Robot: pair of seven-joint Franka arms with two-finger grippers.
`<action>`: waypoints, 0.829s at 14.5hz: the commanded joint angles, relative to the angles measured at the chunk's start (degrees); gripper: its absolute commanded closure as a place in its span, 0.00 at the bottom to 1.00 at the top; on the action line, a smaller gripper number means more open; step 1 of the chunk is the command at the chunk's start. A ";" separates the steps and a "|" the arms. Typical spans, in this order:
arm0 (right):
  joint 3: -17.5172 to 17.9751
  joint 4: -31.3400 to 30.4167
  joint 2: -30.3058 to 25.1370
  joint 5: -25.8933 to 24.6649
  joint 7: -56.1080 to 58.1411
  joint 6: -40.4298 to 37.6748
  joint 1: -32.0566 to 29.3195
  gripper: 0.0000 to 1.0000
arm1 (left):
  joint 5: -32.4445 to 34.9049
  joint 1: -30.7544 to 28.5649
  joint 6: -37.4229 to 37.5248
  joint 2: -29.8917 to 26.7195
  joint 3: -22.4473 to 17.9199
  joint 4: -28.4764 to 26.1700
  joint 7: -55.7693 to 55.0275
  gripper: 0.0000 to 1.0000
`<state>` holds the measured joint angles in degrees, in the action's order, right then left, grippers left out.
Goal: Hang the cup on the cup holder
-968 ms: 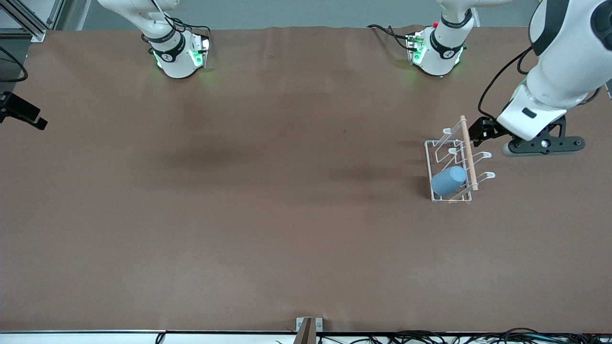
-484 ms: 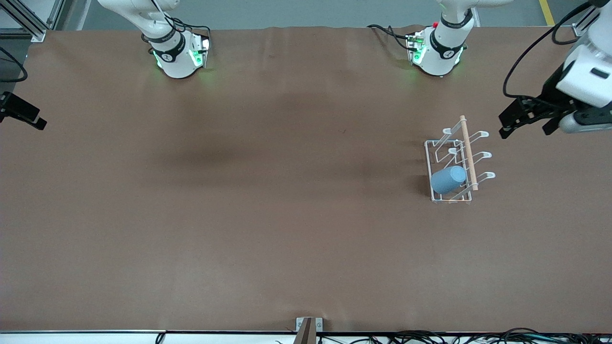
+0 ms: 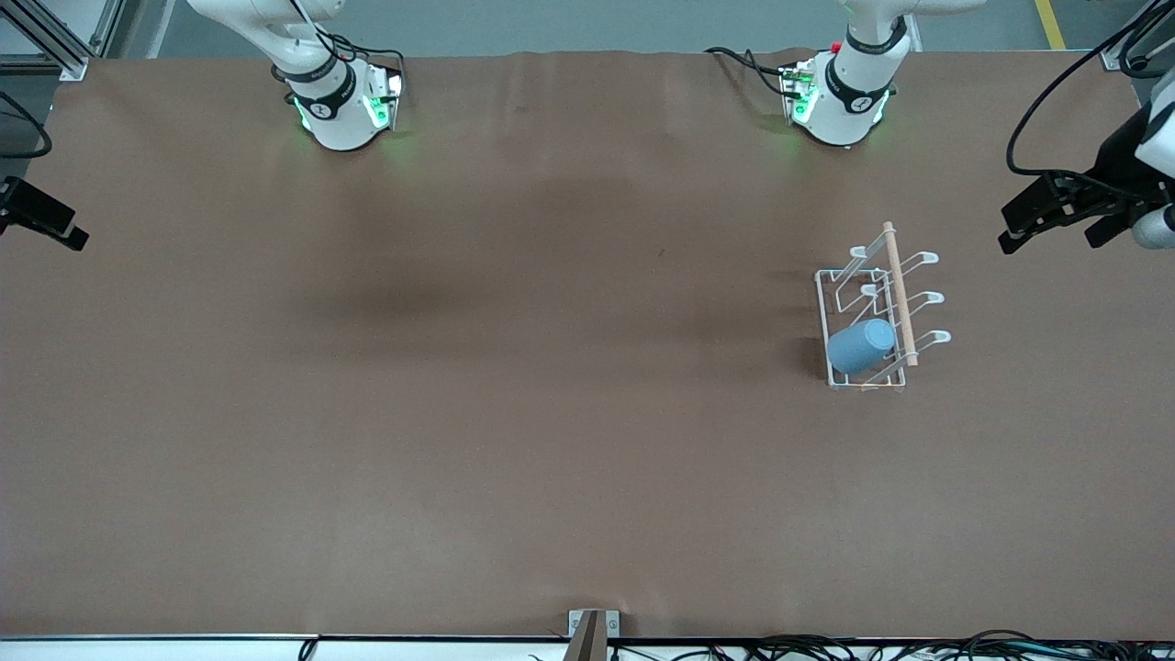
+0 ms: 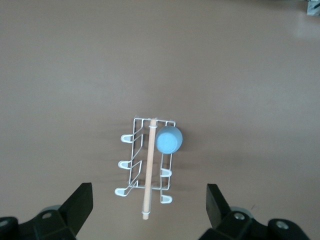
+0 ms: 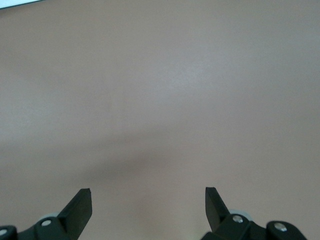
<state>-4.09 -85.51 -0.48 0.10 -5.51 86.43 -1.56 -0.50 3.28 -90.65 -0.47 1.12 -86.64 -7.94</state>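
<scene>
Cup (image 3: 860, 347) is seen hung on a prong of the rack (image 3: 837, 275). Left pincer (image 3: 1056, 214) is held wide open and empty above the table (image 3: 514, 413), clear of the rack; right pincer (image 5: 148, 202) is likewise spread, empty, waiting. Retreat should be made upward so the rod (image 3: 898, 292) is not knocked.

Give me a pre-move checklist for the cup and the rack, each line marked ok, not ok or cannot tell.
1. Cup hangs on a prong of the cup holder: ok.
2. Cup holder stands upright on the table, wooden rod on top: ok.
3. Left gripper open and empty, over the table edge at the left arm's end, apart from the cup holder: ok.
4. Right gripper open, only bare table under it: ok.
5. Cup seated firmly enough on the prong not to slip off: cannot tell.
</scene>
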 commanded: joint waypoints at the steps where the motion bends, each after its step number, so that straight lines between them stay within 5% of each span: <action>1: 0.31 -0.44 -0.58 -0.54 -0.03 0.06 -0.29 0.00 | -0.64 0.68 1.44 0.29 -0.41 0.69 0.56 0.00; 12: 0.39 -0.44 -0.58 -0.54 -0.03 0.06 -0.20 0.00 | -0.29 1.56 1.62 -0.33 -0.33 0.07 1.17 0.01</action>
<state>-4.05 -85.51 -0.48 0.10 -5.51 86.42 -1.56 -0.51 4.71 -89.89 -0.37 1.13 -86.66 -7.83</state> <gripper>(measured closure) 0.000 0.004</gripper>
